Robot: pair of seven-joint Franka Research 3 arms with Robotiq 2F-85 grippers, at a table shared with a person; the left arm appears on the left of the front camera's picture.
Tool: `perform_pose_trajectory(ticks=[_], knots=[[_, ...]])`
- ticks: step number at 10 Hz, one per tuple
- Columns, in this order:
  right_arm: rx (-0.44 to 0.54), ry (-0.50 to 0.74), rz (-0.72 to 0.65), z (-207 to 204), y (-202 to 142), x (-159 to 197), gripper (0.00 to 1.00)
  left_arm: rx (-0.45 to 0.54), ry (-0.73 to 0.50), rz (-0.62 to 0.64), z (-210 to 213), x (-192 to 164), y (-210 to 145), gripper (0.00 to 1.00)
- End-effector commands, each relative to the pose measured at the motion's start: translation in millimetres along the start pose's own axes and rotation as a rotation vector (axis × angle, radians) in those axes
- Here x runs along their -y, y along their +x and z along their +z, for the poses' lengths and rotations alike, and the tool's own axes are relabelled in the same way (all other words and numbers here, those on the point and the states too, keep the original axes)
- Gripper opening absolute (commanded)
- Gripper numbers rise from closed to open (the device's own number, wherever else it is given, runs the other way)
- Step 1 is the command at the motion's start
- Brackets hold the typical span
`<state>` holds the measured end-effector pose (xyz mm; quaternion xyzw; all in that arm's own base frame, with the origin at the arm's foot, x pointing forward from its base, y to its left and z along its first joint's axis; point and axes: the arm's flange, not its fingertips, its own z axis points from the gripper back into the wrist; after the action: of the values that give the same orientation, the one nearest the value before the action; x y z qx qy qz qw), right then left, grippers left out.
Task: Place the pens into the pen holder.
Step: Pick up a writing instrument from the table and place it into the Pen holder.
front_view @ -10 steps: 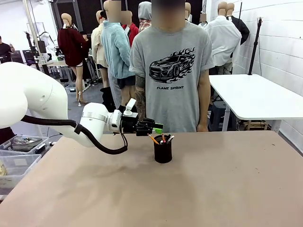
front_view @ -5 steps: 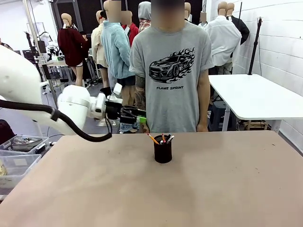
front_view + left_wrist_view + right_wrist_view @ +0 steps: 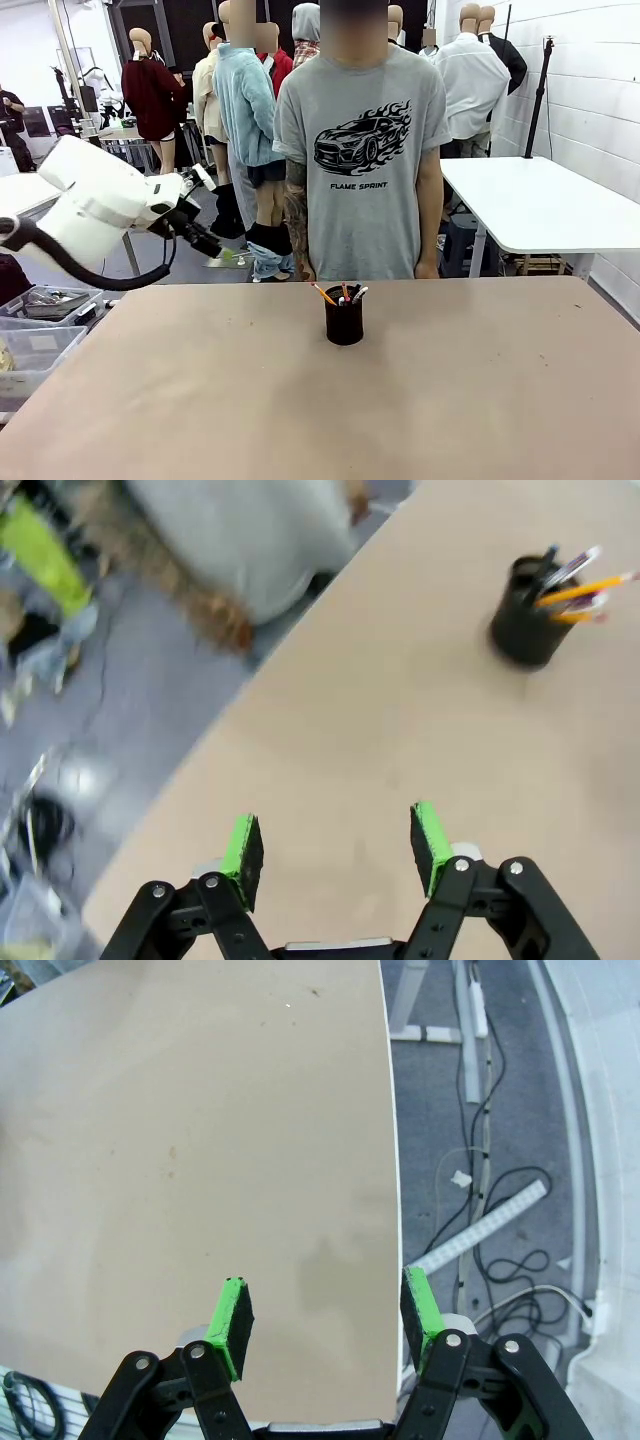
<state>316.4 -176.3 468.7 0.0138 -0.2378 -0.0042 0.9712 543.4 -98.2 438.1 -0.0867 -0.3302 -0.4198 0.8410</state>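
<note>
The pen holder (image 3: 344,324), a small black mesh cup, stands upright near the middle of the table's far half. Several pens stand inside it: an orange pen (image 3: 322,293) leans left, a white-silver pen (image 3: 359,294) leans right, and a black pen (image 3: 344,291) stands between them. In the left wrist view the pen holder (image 3: 526,630) sits at the upper right, far from my left gripper (image 3: 336,842), which is open and holds nothing. My left arm (image 3: 100,215) hangs high over the table's left far corner. My right gripper (image 3: 325,1310) is open and holds nothing, above the table's edge.
A person (image 3: 360,150) in a grey shirt stands at the far edge behind the cup, arms down. Plastic bins (image 3: 40,340) sit off the table's left side. Past the table edge (image 3: 385,1160) lies a floor with cables (image 3: 500,1210). A white table (image 3: 540,205) stands at the back right.
My left arm has drawn back from beside the pen holder, leftward and upward, and its gripper now sits far from the cup. The cup and pens have not moved.
</note>
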Motion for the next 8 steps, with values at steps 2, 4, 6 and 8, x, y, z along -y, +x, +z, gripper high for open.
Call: perform_pose_trajectory(ticks=[2,4,6,8], knots=[[-0.002,0.000,0.000,0.1,0.1,-0.1,0.75,-0.293,0.082,0.257,52.5,-10.2,-1.4,0.78],[-0.002,0.000,0.000,0.1,0.1,-0.1,0.75,-0.401,0.193,0.336,61.1,-13.5,-17.1,0.78],[-0.002,0.000,0.000,0.1,0.1,-0.1,0.75,-0.488,0.315,0.427,82.1,-20.6,-36.9,0.78],[-0.002,0.000,0.000,0.1,0.1,-0.1,0.75,-0.447,0.282,0.521,107.7,-32.4,-64.7,0.78]])
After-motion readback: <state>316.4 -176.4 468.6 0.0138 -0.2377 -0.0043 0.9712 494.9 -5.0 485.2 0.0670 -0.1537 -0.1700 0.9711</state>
